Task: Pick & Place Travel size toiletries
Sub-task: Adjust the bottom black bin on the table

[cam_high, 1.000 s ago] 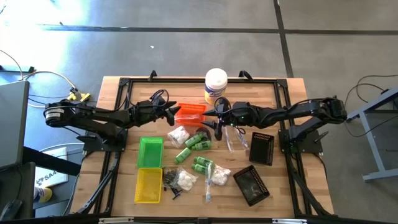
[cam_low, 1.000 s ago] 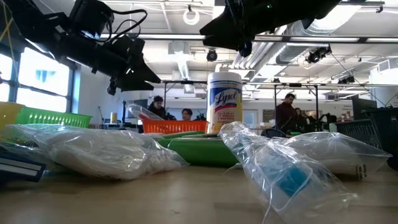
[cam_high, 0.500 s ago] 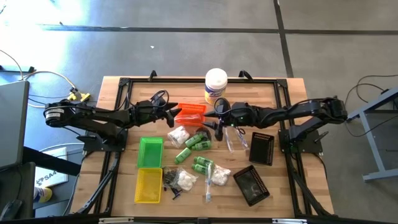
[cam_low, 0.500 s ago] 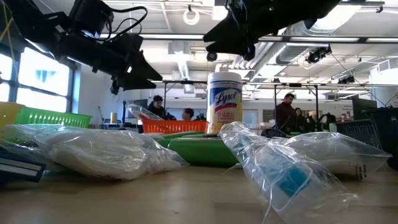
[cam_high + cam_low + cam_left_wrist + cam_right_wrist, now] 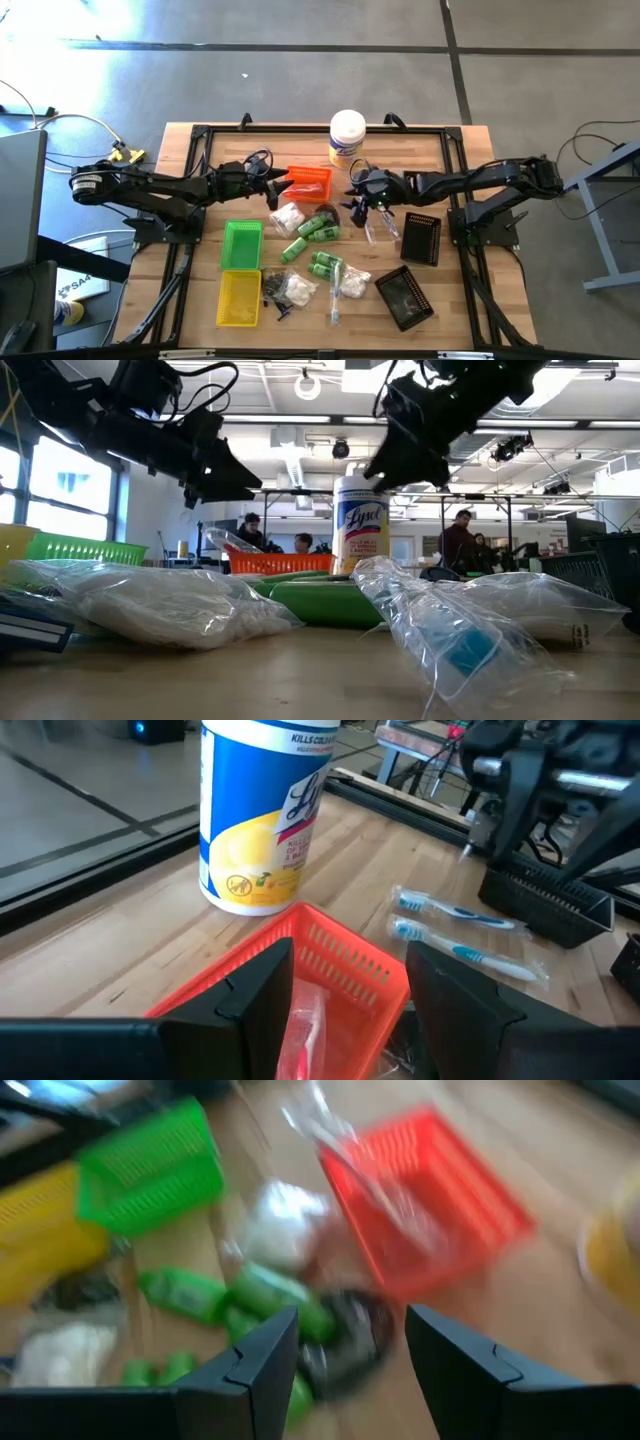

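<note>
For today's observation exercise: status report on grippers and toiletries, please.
Left gripper open over orange tray. Right gripper open above green bottles. Wipes canister behind.

A pale wooden tabletop (image 5: 455,300) stands on a grey concrete floor (image 5: 300,60) crossed by dark seams. Beyond it, a large open room has an exposed ceiling with ducts (image 5: 560,420) and strip lights, a bright window (image 5: 60,495), and people (image 5: 460,540) among distant workbenches.

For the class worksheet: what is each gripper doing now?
Left gripper: open, empty, over the orange tray.
Right gripper: open, empty.
</note>
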Robot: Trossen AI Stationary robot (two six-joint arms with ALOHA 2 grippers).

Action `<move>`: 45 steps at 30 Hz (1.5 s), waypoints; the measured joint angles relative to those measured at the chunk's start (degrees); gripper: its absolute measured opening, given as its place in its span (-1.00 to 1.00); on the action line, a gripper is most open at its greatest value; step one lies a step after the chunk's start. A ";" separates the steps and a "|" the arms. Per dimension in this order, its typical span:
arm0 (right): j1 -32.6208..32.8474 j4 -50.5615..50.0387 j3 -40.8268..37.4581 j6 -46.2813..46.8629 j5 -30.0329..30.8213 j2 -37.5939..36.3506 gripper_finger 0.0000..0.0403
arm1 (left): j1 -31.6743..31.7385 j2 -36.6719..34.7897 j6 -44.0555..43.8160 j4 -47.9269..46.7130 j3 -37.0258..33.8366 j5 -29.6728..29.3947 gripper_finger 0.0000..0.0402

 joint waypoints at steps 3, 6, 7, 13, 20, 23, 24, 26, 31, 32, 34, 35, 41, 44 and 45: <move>0.13 -5.02 -0.01 4.12 0.14 -0.63 -0.11 | 0.00 0.00 0.03 -0.28 0.00 0.02 -0.04; 0.77 -9.01 -0.02 7.93 1.41 -1.61 -0.13 | 0.00 0.00 1.26 0.22 0.00 0.02 -0.05; 1.25 -9.36 -0.03 8.55 2.15 -1.75 -0.16 | 0.00 0.00 1.50 1.02 0.00 0.02 -0.07; 4.52 -9.50 0.00 8.97 2.79 -2.83 -0.59 | 0.00 0.00 3.52 6.10 0.00 2.74 -0.29; 7.78 -9.73 0.00 11.07 -1.53 -3.76 -0.96 | -2.02 0.01 4.04 6.11 0.00 2.93 -0.60; 9.51 -11.33 0.00 13.06 -1.67 -3.99 -0.98 | -4.05 0.00 4.98 6.74 0.00 2.03 -0.72; 9.98 -11.93 0.00 13.64 -1.75 -4.14 -0.98 | -4.52 0.00 5.05 6.82 0.00 1.54 -0.75; 10.94 -12.70 0.01 15.21 -1.74 -4.38 -0.98 | -5.41 0.00 5.11 6.80 0.00 0.76 -0.81; 13.49 -18.82 0.02 20.40 -1.71 -4.74 -0.99 | -7.41 0.00 5.11 6.73 0.00 0.55 -0.91; 13.95 -20.38 0.02 21.74 -1.75 -4.81 -0.99 | -7.77 0.02 5.09 6.67 0.00 0.53 -0.93; 15.06 -23.73 0.01 24.81 -2.29 -4.76 -0.98 | -8.44 0.00 5.09 6.49 0.00 0.53 -0.95; 15.62 -24.92 0.00 26.52 -3.18 -4.72 -0.98 | -8.76 0.00 5.09 6.39 0.00 0.52 -0.96; 20.14 -27.41 0.00 34.88 -6.08 -4.72 -0.98 | -9.14 0.00 4.92 5.69 0.00 0.48 -0.96; 22.66 -27.65 0.00 38.73 -6.57 -4.72 -0.98 | -9.03 0.01 4.47 4.50 0.00 0.35 -0.96; 23.49 -27.79 0.00 40.09 -7.16 -4.72 -0.98 | -9.03 0.01 4.30 4.24 0.00 0.33 -0.96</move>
